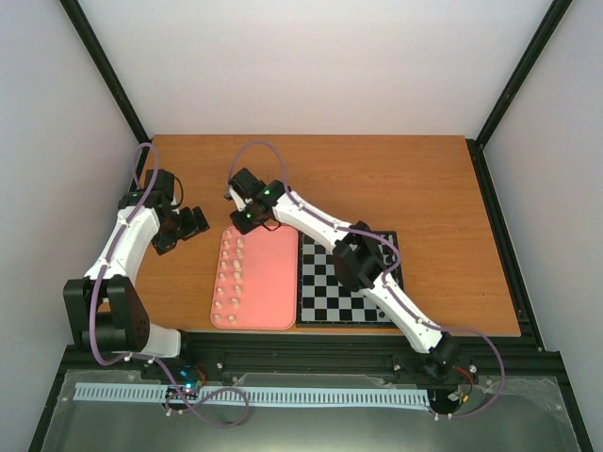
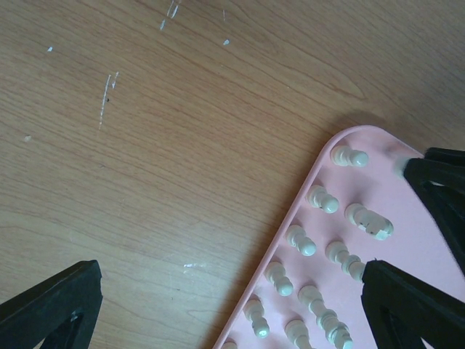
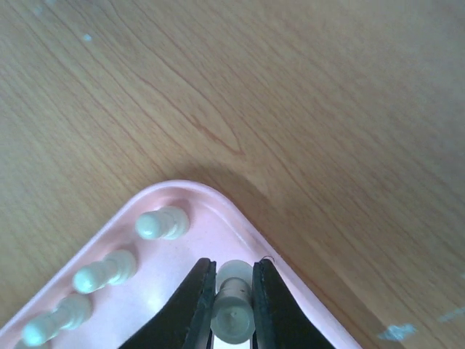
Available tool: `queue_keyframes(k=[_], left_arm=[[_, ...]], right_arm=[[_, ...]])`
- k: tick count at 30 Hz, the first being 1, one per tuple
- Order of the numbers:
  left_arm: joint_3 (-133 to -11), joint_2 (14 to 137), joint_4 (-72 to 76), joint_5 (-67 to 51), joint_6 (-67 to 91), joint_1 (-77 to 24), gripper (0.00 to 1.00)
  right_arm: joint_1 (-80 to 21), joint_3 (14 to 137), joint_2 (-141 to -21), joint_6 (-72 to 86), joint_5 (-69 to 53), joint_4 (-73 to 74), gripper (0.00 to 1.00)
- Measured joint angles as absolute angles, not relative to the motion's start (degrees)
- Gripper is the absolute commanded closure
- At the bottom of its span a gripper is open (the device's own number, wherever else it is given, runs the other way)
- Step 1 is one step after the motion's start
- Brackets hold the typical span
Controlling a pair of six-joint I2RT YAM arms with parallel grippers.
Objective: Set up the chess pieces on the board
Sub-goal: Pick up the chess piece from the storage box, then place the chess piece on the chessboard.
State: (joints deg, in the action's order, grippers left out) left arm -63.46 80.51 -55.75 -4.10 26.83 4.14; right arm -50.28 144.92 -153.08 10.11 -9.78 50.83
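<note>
at far left, the left fingers (image 2: 58, 305) hang spread wide and released over the bare wood table (image 1: 396, 179), just off a corner of the salmon-pink tray (image 1: 273, 282). the cream-white chess pieces (image 1: 229, 278) stand upright in two columns along the left part of that tray. at its far left corner the right fingers (image 3: 185, 313) are clenched on one piece (image 3: 234, 305), whose round end faces the wrist camera. the board (image 1: 325, 301) lies just beside the tray's right edge, partly under the right arm.
</note>
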Motion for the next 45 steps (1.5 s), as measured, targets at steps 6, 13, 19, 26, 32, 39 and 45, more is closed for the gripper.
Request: queue_keyframes(k=[6,13,19,26,32,39,45], left_arm=[[-63.5,80.6,-55.7,-4.1,26.8,4.1,0.00],[-63.5,81.1,-55.7,-4.1,26.8,4.1,0.00],[-63.5,81.3,-55.5,-4.3,26.8,4.1,0.00],[-63.5,82.4,-55.4,-4.3,26.8,4.1,0.00],[-63.5,82.9,-55.4,-4.3,26.8,4.1,0.00],[-63.5,83.5,-55.4,-4.3,26.8,4.1,0.00],[-63.5,83.9,-55.4,-4.3,26.8,4.1,0.00]], right_arm=[[-50.0,144.0,-146.6,9.4,-9.1,51.3,0.97],[-46.9,121.2,-128.6,11.9,-3.8,47.0,0.97],[-41.3,106.4,-124.4,14.5,2.8,44.8,0.97],[-40.1,97.7,-123.3,16.6,5.1,42.5,0.97],[-39.4,93.4,-120.8,17.6,3.4,40.9,0.97],[-39.4,90.5,-116.3,18.5,1.1,39.1,0.97],[-39.9,89.4,-116.2,18.9,-0.1,38.3,0.97]])
